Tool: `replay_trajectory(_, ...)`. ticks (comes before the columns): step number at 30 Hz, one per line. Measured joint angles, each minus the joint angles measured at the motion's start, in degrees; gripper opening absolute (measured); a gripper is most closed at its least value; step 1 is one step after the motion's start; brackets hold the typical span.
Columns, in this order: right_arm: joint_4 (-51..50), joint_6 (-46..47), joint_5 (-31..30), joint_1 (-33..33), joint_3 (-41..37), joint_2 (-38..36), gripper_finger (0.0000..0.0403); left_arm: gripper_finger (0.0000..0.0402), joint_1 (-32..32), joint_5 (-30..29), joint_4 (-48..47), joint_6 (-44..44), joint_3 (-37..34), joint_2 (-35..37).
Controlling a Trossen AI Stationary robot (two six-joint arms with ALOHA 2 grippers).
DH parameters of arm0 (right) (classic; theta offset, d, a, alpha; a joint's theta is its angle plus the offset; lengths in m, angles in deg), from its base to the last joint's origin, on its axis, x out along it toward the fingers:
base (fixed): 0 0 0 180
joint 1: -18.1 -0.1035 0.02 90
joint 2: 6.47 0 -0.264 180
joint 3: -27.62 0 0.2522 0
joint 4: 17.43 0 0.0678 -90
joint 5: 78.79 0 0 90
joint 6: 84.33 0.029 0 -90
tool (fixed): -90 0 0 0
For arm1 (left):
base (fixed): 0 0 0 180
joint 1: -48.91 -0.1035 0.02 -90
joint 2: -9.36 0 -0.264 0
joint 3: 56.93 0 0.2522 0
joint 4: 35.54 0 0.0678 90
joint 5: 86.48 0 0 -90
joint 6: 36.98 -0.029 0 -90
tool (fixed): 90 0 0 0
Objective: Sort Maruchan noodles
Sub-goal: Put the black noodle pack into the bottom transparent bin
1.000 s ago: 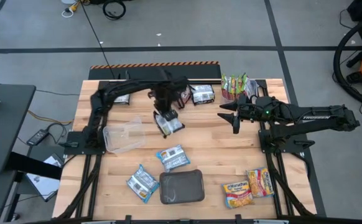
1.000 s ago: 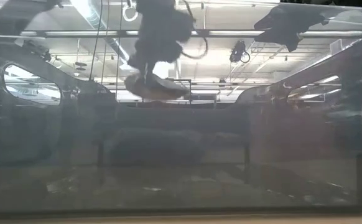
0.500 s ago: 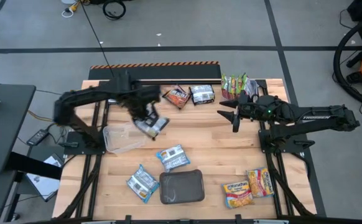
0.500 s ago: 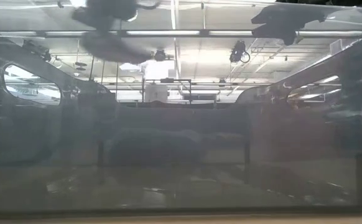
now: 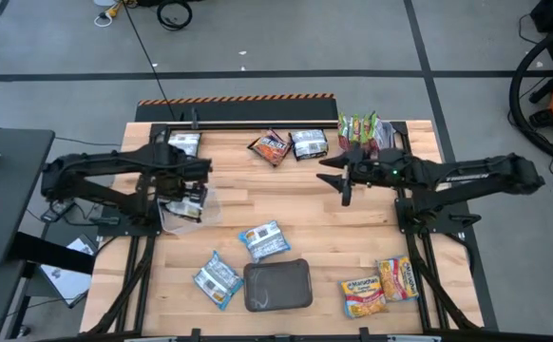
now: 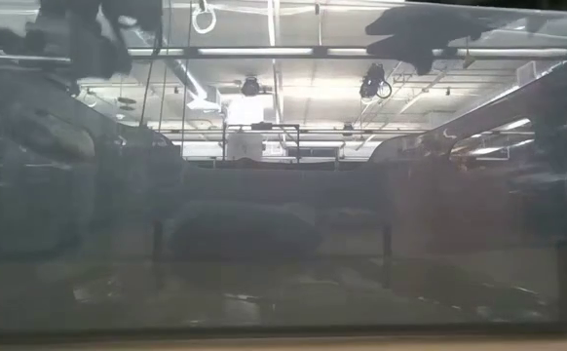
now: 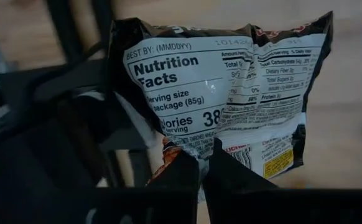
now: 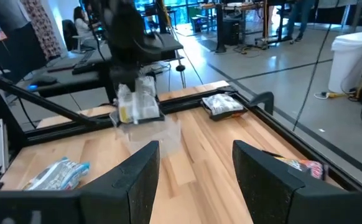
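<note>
Over the wooden counter [image 5: 305, 204], left pincer [image 5: 189, 195] grasps a dark noodle packet [image 7: 224, 106], best lowered squarely into the clear tub [image 5: 183, 215] before releasing.

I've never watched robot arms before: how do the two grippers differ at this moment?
The left gripper is shut on a noodle packet, over the clear tub at the table's left; the right gripper is open and holds nothing, hovering toward the table's back right. Both are dark, two-fingered and off the table.
</note>
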Motion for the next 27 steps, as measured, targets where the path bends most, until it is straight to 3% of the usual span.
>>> replay_trajectory(7,8.0,2.2,1.2,-0.2,0.0,6.5,0.0208,0.0013,-1.6,-0.1,0.2,1.4,-6.8,0.2)
replay_trajectory(16,8.6,3.0,4.2,-0.2,0.0,11.2,0.0208,0.0013,-2.8,0.0,0.1,0.9,-11.3,0.1)
replay_trajectory(21,9.0,2.6,5.3,-0.2,0.0,12.6,0.0208,0.0027,-2.8,6.4,0.1,-3.3,-11.3,0.1)
replay_trajectory(27,9.0,0.5,7.2,-0.2,0.0,14.5,0.0213,0.0079,-2.8,13.8,0.1,-7.8,-11.3,0.1)
